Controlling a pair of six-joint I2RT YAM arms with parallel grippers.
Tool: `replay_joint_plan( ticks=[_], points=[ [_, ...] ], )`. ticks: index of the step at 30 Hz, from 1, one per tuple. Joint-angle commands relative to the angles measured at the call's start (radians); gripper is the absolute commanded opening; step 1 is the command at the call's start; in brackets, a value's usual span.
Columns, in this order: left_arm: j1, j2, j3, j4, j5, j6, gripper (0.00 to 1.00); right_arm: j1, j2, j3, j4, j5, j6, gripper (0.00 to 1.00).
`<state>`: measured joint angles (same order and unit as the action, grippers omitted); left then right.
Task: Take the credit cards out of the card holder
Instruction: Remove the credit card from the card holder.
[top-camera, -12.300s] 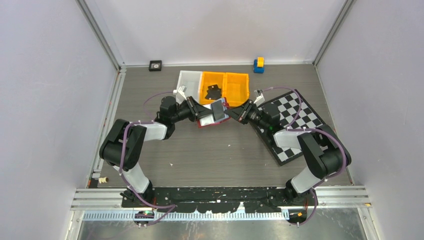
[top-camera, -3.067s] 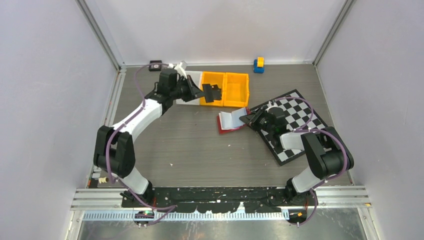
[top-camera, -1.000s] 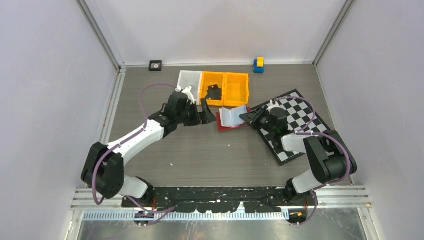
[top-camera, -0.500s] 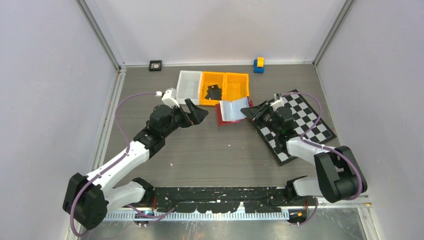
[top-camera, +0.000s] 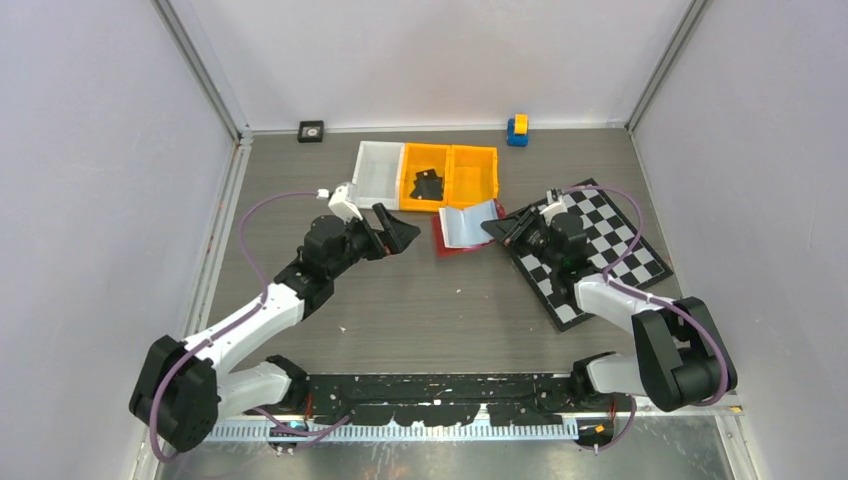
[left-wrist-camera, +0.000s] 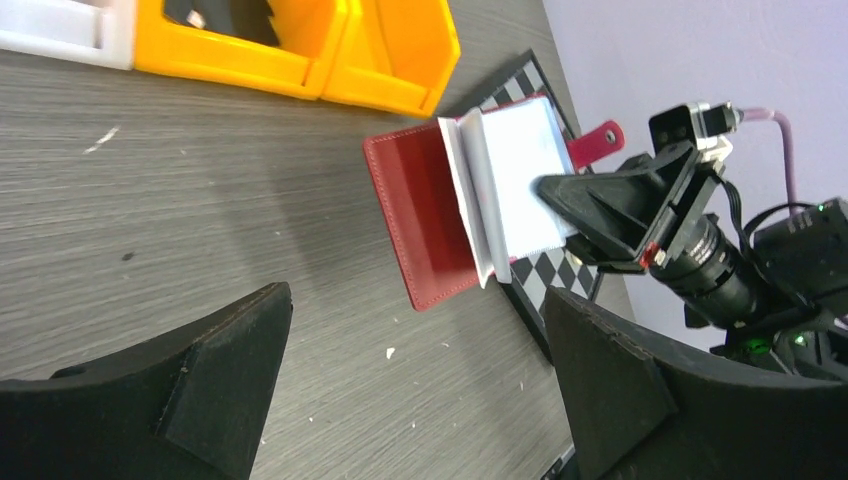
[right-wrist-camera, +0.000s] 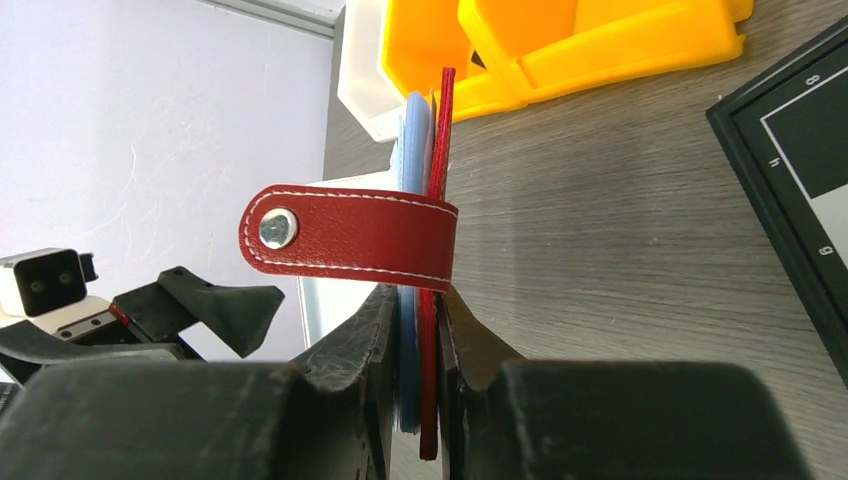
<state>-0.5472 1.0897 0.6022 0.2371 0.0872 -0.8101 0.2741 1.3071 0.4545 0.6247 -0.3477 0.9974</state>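
My right jaws: narrow, pinching the tab-side leaf of the open card holder (right-wrist-camera: 350, 238), pale sleeves (left-wrist-camera: 515, 165) lifted. Its other red cover hangs clear of the tabletop (top-camera: 400, 300). My left jaws: wide apart, near the holder, not touching. Holder is held just before the orange bins (top-camera: 450, 178), beside the chequered board (top-camera: 600, 250).

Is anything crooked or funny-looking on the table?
The red wallet gapes open: one half hanging clear of the table, the other half and its pale sleeves pinched in the right gripper. The chequered board lies slanted.
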Motion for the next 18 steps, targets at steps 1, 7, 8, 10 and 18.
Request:
replay_joint_plan(
  ticks=[1,7,8,10,18],
  points=[
    [0.004,0.079,0.036,0.125,0.127,0.014,1.00,0.004,-0.063,0.076,-0.055,0.064,0.031,0.00],
    [0.004,0.196,0.059,0.189,0.208,-0.014,1.00,0.006,-0.128,0.068,-0.089,0.112,-0.022,0.00],
    [0.004,0.210,0.060,0.206,0.223,-0.020,0.99,0.007,-0.126,0.064,-0.075,0.106,-0.015,0.01],
    [0.004,0.232,0.064,0.228,0.246,-0.032,0.99,0.007,-0.106,0.055,-0.034,0.095,0.005,0.00],
    [0.004,0.250,0.055,0.330,0.326,-0.070,0.97,0.005,0.005,0.054,0.132,-0.085,0.059,0.00]
  ],
)
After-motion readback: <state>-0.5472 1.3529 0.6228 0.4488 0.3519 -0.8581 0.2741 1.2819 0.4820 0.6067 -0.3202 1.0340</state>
